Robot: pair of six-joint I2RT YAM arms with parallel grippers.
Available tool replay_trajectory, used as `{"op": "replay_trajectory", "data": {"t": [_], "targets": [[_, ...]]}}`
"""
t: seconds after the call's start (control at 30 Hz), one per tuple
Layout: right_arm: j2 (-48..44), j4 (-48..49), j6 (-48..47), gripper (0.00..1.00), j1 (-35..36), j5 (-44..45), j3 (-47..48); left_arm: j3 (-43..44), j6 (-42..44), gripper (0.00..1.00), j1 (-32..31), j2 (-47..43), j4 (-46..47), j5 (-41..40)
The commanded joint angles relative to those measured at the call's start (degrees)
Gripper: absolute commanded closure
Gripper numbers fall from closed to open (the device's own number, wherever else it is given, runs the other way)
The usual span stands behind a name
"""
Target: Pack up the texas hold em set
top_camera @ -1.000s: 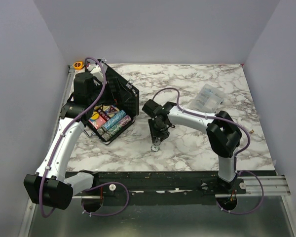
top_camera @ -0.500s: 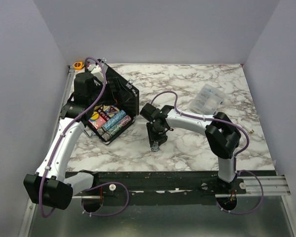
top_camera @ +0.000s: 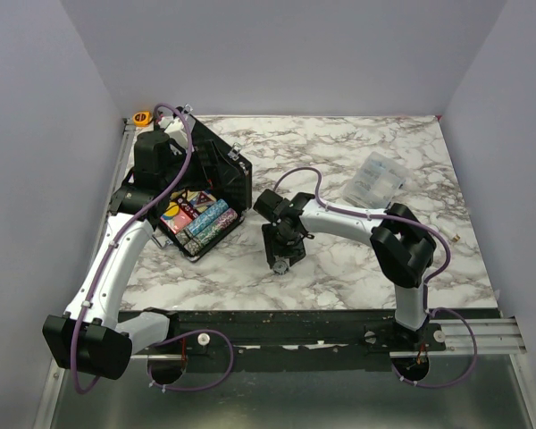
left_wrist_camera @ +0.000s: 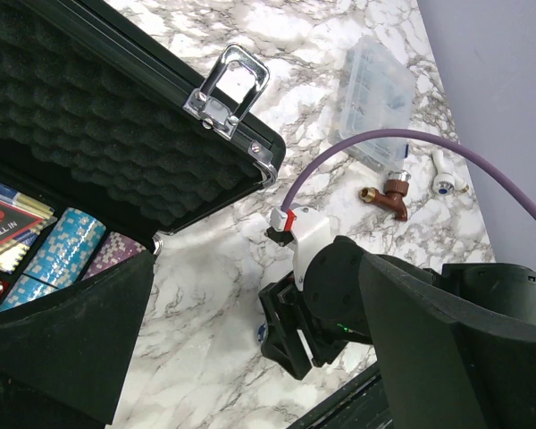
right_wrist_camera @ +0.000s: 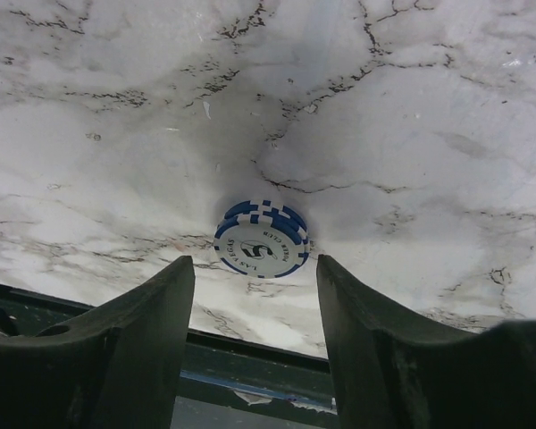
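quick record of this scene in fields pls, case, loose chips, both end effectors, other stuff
case: black case, lid open, back left of the table
contents: rows of chips in its base
loose chips: stack of blue and white chips flat on the table, outside the case
right end effector: open, pointing down, a finger either side of the stack, gaps showing
left end effector: open, empty, up by the open lid
other: clear plastic box back right; orange tape roll back left corner

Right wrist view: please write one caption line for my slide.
Right gripper, jaws open, straddling a small stack of blue-and-white chips lying on the marble table.
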Motion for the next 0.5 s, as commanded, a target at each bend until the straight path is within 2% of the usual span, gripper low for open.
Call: {"op": "replay_trajectory", "data": {"t": [0.0, 0.27, 0.47], "targets": [[-0.1, 0.6, 1.1, 0.38, 0.4, -1.0, -0.6, 0.0, 0.1, 0.04, -0.4, -0.7, 0.4, 0.9], [-2.4, 1.6, 5.9, 0.28, -0.1, -1.4, -1.8, 0.1, 0.1, 0.03, -0.6, -0.9, 0.4, 1.0], [-0.1, -0.2, 8.7, 0.30, -0.2, -2.3, -0.8, 0.0, 0.1, 0.03, -0.5, -1.2, 0.4, 1.0]]}}
